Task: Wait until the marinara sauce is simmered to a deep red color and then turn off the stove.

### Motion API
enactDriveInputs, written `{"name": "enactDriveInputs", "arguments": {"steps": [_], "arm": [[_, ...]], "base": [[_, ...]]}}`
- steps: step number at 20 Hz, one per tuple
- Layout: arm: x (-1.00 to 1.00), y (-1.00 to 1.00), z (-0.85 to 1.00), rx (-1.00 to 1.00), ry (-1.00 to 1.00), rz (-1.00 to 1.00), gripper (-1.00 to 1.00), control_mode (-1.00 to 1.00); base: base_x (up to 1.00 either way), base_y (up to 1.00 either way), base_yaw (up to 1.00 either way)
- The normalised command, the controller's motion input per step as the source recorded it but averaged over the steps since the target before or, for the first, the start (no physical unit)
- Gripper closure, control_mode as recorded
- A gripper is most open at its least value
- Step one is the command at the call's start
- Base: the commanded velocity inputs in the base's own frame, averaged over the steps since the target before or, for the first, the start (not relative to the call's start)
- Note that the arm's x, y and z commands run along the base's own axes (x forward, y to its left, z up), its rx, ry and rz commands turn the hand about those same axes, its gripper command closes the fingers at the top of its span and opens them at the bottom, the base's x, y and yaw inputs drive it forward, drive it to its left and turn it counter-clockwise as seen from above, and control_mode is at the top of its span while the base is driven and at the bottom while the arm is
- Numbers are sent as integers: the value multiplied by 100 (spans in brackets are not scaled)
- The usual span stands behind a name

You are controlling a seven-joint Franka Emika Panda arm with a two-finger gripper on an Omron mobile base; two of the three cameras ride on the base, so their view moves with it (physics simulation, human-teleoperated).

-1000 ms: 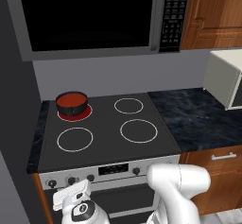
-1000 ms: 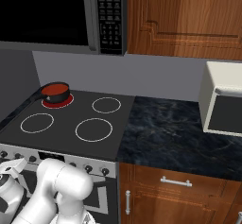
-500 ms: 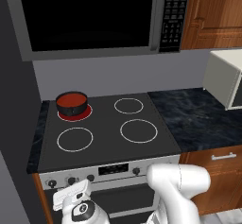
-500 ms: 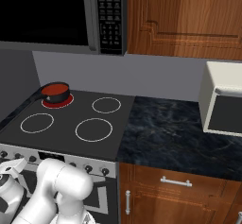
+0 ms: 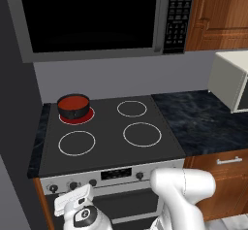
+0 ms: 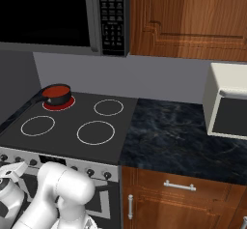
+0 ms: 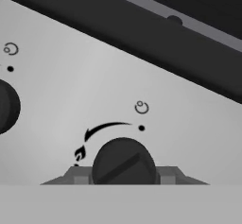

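Silver stove (image 7: 56, 105) panel sits right ahead of the gripper (image 7: 124, 176), its fingers pinching a dark knob (image 7: 124, 164); a loose pinch might slip when turning.

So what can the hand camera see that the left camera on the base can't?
Up close, the hand view shows one dark knob with its slot, the flame mark and curved arrow printed on the silver panel, and the gripper shut on that knob. The left base view takes in the marinara sauce, deep red in its black pot on the glowing back-left burner, plus the microwave and the dark counter. Both show the stove and its front knobs.
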Motion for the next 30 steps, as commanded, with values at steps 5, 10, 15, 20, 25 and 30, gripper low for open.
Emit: {"name": "enactDriveInputs", "arguments": {"steps": [5,10,15,20,25,30], "arm": [[0,0,0,0,0,0,100,-100],[0,0,0,0,0,0,100,-100],[0,0,0,0,0,0,100,-100],[0,0,0,0,0,0,100,-100],[0,0,0,0,0,0,100,-100],[0,0,0,0,0,0,100,-100]], "base": [[0,0,0],[0,0,0],[0,0,0],[0,0,0],[0,0,0],[0,0,0]]}}
